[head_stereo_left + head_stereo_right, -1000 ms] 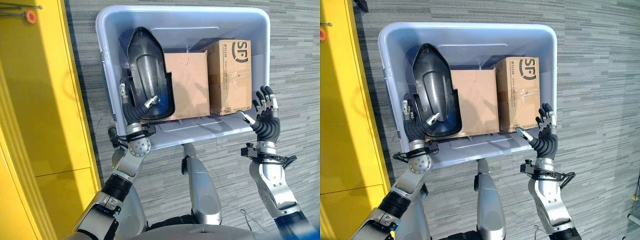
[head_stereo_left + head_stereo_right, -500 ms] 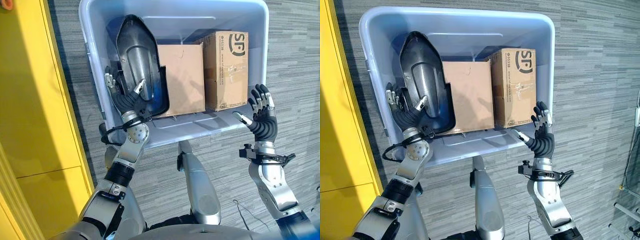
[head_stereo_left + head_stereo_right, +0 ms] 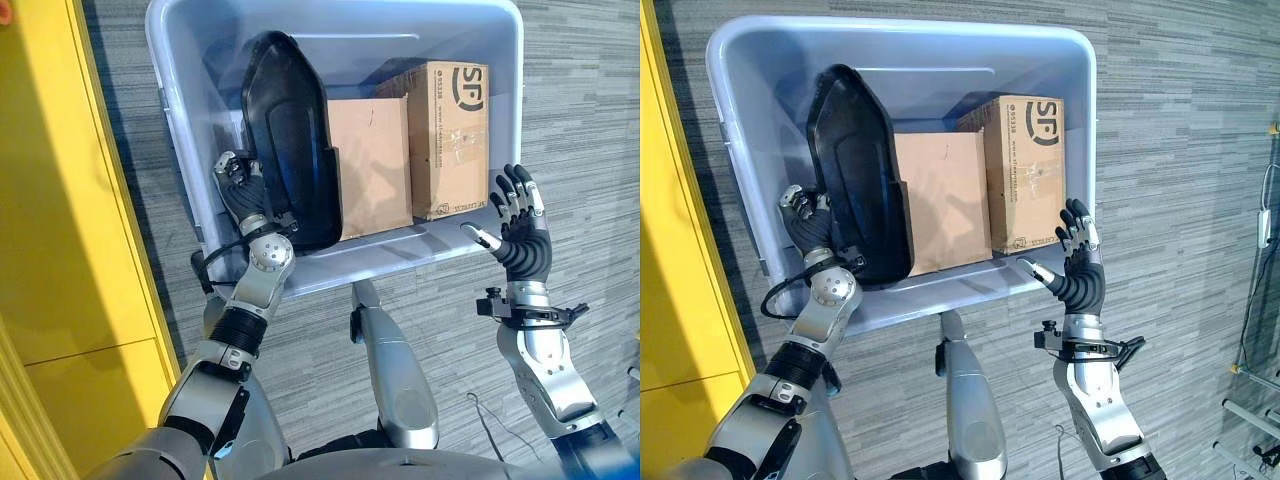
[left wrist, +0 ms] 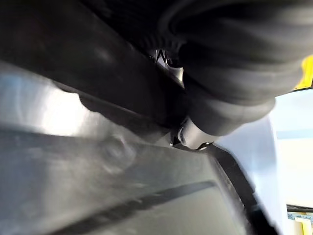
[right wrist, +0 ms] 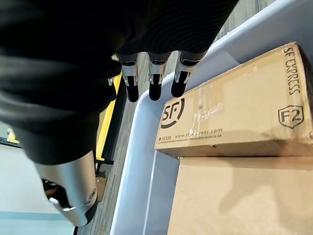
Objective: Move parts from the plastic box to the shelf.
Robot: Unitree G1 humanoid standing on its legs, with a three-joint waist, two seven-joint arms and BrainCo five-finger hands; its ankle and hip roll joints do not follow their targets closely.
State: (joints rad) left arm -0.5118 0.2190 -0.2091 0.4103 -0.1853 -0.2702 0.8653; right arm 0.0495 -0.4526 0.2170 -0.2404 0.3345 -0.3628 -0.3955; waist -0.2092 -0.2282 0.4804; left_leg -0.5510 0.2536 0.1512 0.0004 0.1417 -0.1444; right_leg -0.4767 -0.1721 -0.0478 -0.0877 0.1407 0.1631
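Note:
A pale blue plastic box (image 3: 400,262) holds a large black moulded part (image 3: 290,140), which lies tilted at the box's left side with its hollow side facing me. My left hand (image 3: 240,192) is inside the box with its fingers curled round the part's left edge. Beside the part lie a plain brown carton (image 3: 370,165) and a printed carton (image 3: 450,135). My right hand (image 3: 520,235) hovers open just outside the box's near right corner, fingers (image 5: 154,88) straight, touching nothing.
A yellow shelf frame (image 3: 50,200) runs along the left, close to the box's left wall. Grey striped floor surrounds the box (image 3: 940,300). In the right wrist view the printed carton (image 5: 234,112) sits past the fingers, above the plain one (image 5: 244,196).
The black part has tilted a little, its hollow side still facing me. My left hand shifted to its left edge. The camera moved a little; the right hand stayed.

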